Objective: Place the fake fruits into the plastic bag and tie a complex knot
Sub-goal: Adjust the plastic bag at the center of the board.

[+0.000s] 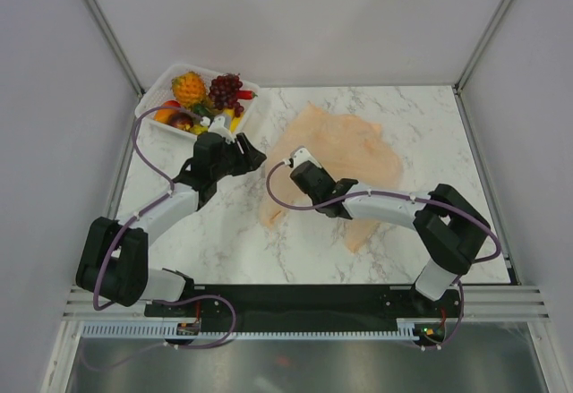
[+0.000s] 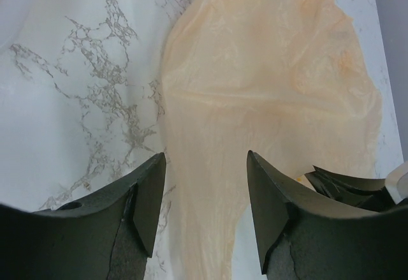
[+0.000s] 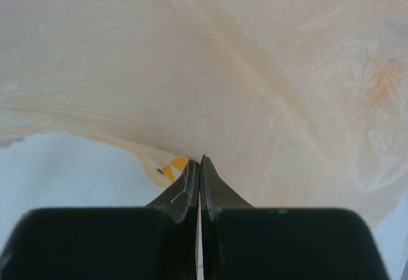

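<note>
My right claw [image 3: 199,162] is pressed together on the near edge of the plastic bag [image 3: 268,69], pinching the thin film at its tips. The rest of the bag spreads away ahead of it, lying mostly flat on the marble worktop [image 1: 224,232]. My left claw [image 2: 204,165] is part open above the worktop, with the bag just ahead of its fingertips. The fake fruits [image 1: 204,96] are heaped in a white basket [image 1: 159,80], close behind that left claw and off to one side.
</note>
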You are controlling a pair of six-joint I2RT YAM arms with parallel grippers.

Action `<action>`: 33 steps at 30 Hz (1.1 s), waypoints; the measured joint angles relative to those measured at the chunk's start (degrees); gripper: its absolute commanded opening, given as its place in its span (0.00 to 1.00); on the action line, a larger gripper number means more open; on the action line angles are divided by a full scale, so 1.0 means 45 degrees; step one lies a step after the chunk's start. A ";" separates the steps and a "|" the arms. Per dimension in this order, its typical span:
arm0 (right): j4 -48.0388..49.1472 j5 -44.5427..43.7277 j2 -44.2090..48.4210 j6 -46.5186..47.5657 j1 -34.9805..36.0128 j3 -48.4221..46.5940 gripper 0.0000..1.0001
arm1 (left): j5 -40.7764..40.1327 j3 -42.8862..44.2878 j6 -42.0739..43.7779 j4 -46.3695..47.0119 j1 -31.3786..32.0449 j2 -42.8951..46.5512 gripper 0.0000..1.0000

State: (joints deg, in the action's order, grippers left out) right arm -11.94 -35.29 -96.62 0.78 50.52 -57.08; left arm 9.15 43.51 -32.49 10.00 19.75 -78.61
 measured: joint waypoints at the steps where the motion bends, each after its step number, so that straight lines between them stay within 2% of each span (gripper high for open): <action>1: 0.0049 0.0034 0.0000 -0.0044 0.0000 -0.0117 0.00 | 0.0000 -0.0015 0.0000 0.0000 0.0000 0.0000 0.61; 5: -0.0010 0.0102 0.0000 -0.0738 -0.0049 -0.0840 0.00 | -0.0015 -0.0112 -0.0005 0.0024 0.0005 0.0039 0.61; 12: -0.1987 0.0350 -0.1107 -0.3283 -0.0865 -0.4886 0.00 | -0.0471 -0.0685 -0.0015 0.0131 0.0121 0.0869 0.64; 16: -0.2657 0.0593 -0.1734 -0.4031 -0.1103 -0.6193 0.00 | -0.1287 -0.1617 -0.0010 0.0408 0.0272 0.2637 0.68; 25: -0.3575 0.0918 -0.2259 -0.4677 -0.1263 -0.6494 0.00 | -0.3400 -0.3730 0.0029 0.1676 0.0869 0.6805 0.82; 29: -0.3823 0.0520 -0.2259 -0.4911 -0.1375 -0.6455 0.00 | -0.3565 -0.3774 0.0083 0.2205 0.1146 0.6518 0.82; 33: -0.3842 0.0131 -0.1860 -0.5042 -0.1418 -0.5722 0.00 | -0.3453 -0.3113 0.0078 0.2098 0.1195 0.4469 0.81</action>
State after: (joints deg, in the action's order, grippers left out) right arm -29.23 -34.70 -104.99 -21.91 44.14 -82.83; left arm -6.39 29.50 -32.14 19.44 25.12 -58.50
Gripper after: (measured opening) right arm 0.010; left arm 0.812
